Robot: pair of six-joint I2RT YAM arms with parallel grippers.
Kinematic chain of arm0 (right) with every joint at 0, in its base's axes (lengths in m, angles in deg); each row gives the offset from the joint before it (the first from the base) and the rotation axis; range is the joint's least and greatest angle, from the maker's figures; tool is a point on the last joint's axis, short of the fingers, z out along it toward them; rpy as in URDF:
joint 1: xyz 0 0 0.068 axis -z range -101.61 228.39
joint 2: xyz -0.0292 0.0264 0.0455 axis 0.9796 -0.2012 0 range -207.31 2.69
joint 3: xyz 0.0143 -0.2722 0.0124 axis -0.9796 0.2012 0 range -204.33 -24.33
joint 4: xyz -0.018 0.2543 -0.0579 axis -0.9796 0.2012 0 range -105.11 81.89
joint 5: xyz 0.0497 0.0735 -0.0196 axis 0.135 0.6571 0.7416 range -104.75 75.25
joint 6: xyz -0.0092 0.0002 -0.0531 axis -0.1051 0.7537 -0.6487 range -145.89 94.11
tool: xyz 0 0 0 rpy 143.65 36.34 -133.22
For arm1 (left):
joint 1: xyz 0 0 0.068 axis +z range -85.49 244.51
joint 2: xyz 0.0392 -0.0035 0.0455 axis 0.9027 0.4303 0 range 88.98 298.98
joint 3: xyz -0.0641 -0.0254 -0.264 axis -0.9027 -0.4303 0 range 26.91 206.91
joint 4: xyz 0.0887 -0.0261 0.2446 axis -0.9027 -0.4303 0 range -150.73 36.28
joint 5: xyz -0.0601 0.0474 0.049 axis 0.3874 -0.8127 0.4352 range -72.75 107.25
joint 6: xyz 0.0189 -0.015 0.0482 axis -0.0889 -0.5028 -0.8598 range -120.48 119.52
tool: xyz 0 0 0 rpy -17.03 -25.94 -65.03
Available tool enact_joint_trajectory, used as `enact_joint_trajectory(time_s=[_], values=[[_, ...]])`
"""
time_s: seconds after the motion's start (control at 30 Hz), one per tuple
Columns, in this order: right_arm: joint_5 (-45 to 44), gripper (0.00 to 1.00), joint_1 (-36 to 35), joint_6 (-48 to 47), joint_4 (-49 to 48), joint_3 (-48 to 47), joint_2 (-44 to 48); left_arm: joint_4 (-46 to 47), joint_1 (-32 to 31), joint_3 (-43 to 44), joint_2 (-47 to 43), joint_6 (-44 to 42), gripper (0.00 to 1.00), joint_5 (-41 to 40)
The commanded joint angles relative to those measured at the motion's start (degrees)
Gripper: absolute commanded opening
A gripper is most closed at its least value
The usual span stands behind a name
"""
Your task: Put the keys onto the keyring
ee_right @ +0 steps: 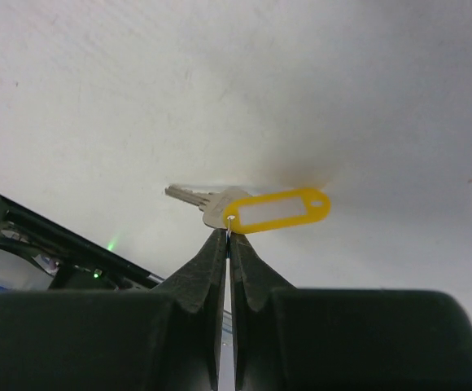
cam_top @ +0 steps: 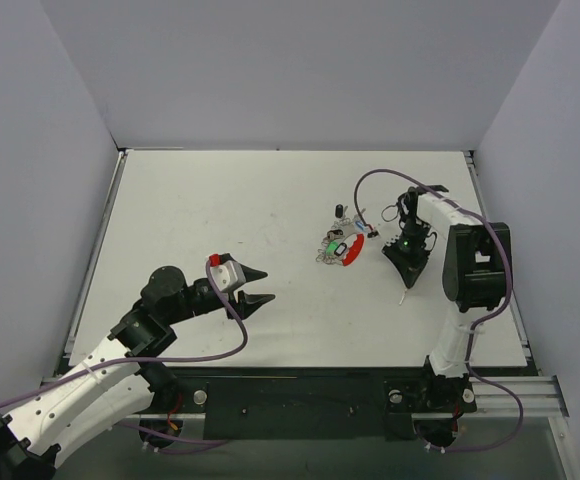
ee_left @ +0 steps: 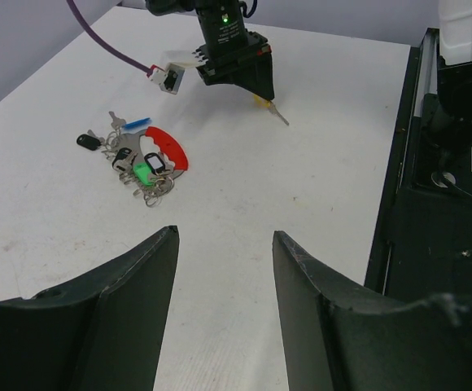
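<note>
A cluster of keys (cam_top: 334, 245) with green, black and blue caps lies at the table's middle right, on and around the keyring (cam_top: 351, 252), whose red arc faces right. The left wrist view shows the keyring (ee_left: 169, 147), the cluster (ee_left: 142, 169) and a black-capped key (ee_left: 88, 142) lying a little apart. My right gripper (cam_top: 406, 280) points down at the table, right of the cluster. It is shut (ee_right: 229, 235) on the small wire loop of a silvery key (ee_right: 194, 197) with a yellow tag (ee_right: 277, 210). My left gripper (cam_top: 267, 286) is open and empty (ee_left: 224, 236), well left of the cluster.
A small white connector (ee_left: 169, 77) on the purple cable (cam_top: 375, 180) hangs near the cluster. The table's black right edge rail (ee_left: 399, 187) and the right arm's base stand close by. Grey walls close in the table on three sides.
</note>
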Motion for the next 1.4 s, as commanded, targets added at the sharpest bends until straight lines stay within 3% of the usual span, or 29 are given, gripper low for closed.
enact_joint_trajectory(time_s=[0.0, 0.6, 1.37], values=[[-1.11, 0.00, -1.90, 4.03, 0.86, -4.12, -3.64, 2.65, 0.41, 0.28, -0.54, 0.10, 0.59, 0.39], [-3.30, 0.00, -4.54, 8.25, -3.80, -7.47, -7.78, 3.17, 0.85, 0.10, 0.61, 0.45, 0.59, 1.18], [-6.73, 0.00, -7.26, 10.98, -23.75, 9.85, 6.19, 3.00, 1.02, 0.02, 0.52, 0.45, 0.59, 1.09]])
